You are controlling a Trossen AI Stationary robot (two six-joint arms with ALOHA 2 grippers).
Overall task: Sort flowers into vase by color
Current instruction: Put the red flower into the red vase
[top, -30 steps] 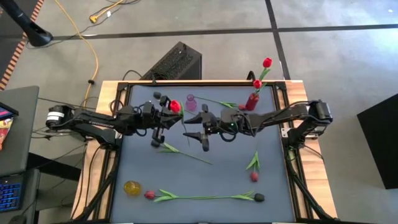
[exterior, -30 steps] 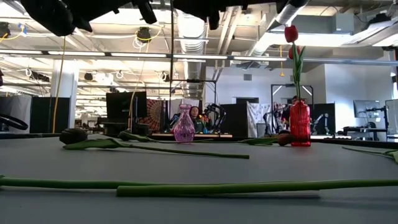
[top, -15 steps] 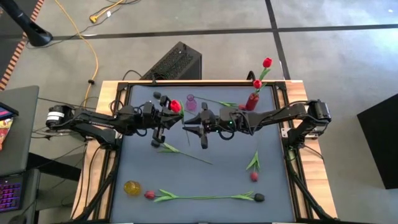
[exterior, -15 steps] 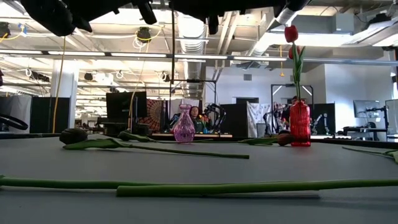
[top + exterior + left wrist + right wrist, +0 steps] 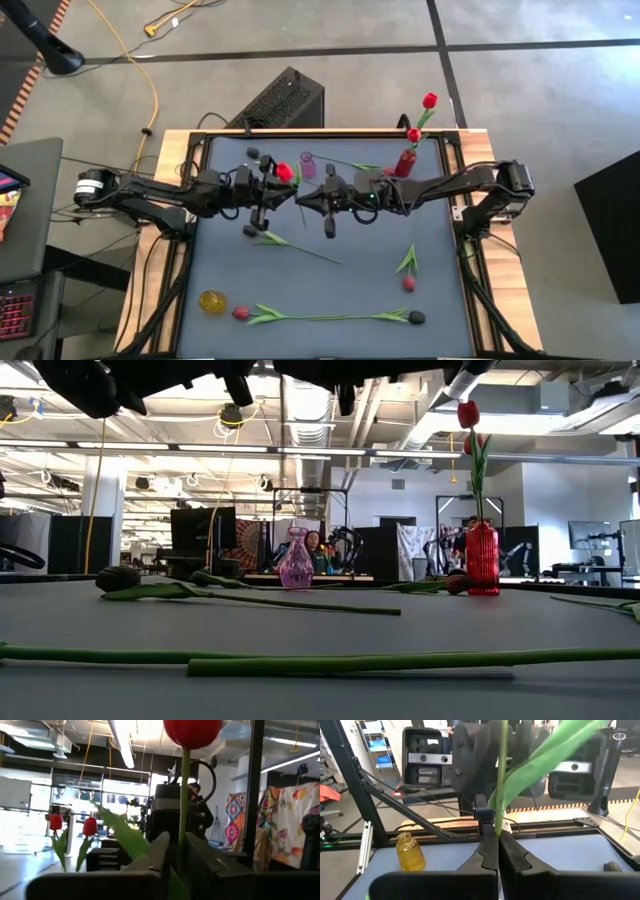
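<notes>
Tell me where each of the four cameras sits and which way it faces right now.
High view: overhead, straight down on table, both arms, red tulip.
Low view: table height, across to pink vase and red vase; arms hang overhead.
Left wrist view: looks past left gripper along the tulip stem to the right arm.
Right wrist view: past right gripper, shut on that stem, to yellow vase.
Shared: both wrist views show the tulip.

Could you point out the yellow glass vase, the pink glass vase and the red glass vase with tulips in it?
Yellow glass vase (image 5: pixel 212 300), high view, on its round body.
Pink glass vase (image 5: pixel 296 567), low view, on its bulbous belly.
Red glass vase holding red tulips (image 5: pixel 482 560), low view, on its cylindrical wall.
</notes>
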